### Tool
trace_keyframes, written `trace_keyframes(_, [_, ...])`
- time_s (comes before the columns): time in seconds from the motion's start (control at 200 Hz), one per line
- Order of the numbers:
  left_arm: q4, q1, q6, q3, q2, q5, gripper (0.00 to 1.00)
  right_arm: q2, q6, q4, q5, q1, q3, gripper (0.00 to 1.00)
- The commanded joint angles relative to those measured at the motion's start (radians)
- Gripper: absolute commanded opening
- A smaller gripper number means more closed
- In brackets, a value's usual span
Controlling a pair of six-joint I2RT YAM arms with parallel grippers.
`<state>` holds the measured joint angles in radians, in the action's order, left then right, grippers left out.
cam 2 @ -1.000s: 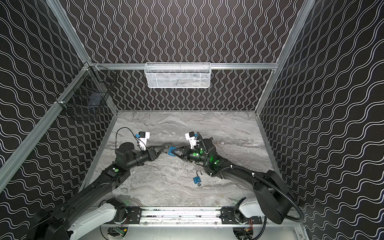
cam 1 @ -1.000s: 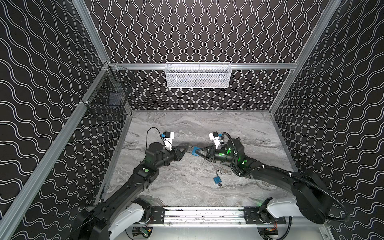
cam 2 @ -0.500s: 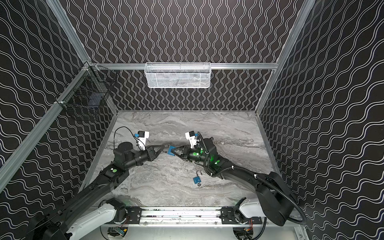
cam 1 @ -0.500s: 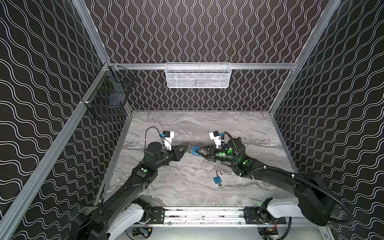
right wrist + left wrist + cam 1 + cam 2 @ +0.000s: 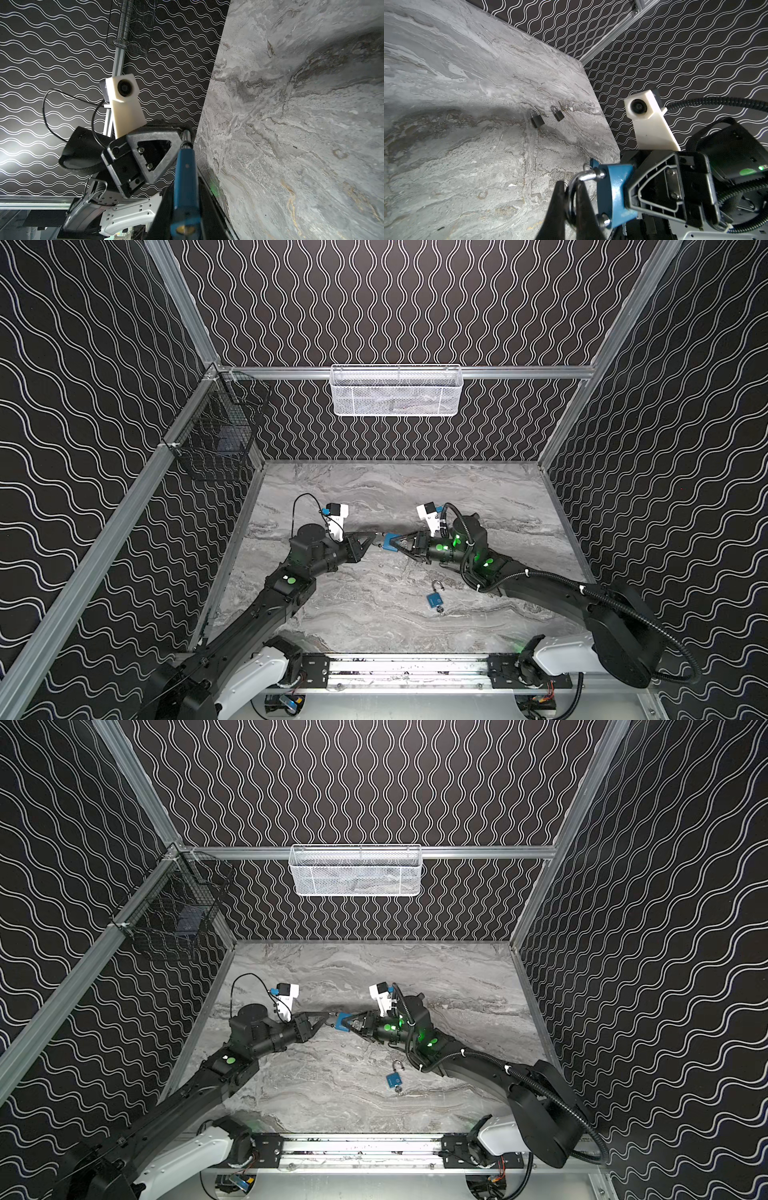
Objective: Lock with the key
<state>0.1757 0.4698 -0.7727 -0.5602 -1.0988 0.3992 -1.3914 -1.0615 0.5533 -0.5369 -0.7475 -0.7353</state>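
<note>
My right gripper (image 5: 395, 548) is shut on the body of a blue padlock (image 5: 390, 542), held well above the table's middle. In the right wrist view the padlock (image 5: 185, 180) fills the space between the dark fingers, and its brass keyhole (image 5: 185, 229) faces the camera with no key in it. My left gripper (image 5: 376, 546) meets it from the left, shut on the steel shackle (image 5: 583, 176), which runs between the two black fingers (image 5: 557, 207). A second blue padlock (image 5: 434, 600) lies on the table nearer the front with its shackle open. What looks like a small key (image 5: 441, 609) sticks out of its base.
Two black padlocks (image 5: 537, 121) (image 5: 558, 114) lie shut on the marble table (image 5: 374, 497) near the right wall. A white mesh basket (image 5: 395, 391) hangs on the back wall and a black wire basket (image 5: 220, 439) on the left wall.
</note>
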Motion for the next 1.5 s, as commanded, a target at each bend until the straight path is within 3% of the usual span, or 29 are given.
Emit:
trace_keyframes(0.0, [0.018,0.019,-0.021,-0.006,0.009,0.152,0.0,-0.027,0.013,0.148,-0.009,-0.008,-0.024,0.0])
trace_keyframes(0.255, [0.027,0.026,-0.009,0.006,0.01,0.167,0.0,-0.056,-0.053,0.209,-0.031,-0.012,-0.031,0.0])
trace_keyframes(0.39, [0.023,0.025,-0.008,-0.004,0.022,0.177,0.0,-0.027,0.053,0.021,-0.005,-0.015,-0.088,0.0])
trace_keyframes(0.746, [0.137,0.027,-0.092,-0.006,0.0,0.25,0.0,-0.075,0.064,0.044,-0.013,-0.029,-0.089,0.0])
trace_keyframes(0.881, [0.102,0.029,-0.055,-0.016,0.007,0.236,0.0,-0.067,0.033,0.053,-0.019,-0.023,-0.077,0.0])
trace_keyframes(1.021, [-0.044,0.027,0.029,-0.056,-0.005,0.181,0.0,-0.034,0.029,-0.004,0.005,-0.017,-0.077,0.0])
trace_keyframes(1.497, [-0.161,0.024,0.093,-0.099,-0.011,0.099,0.0,0.018,0.018,0.012,-0.014,0.005,-0.033,0.0])
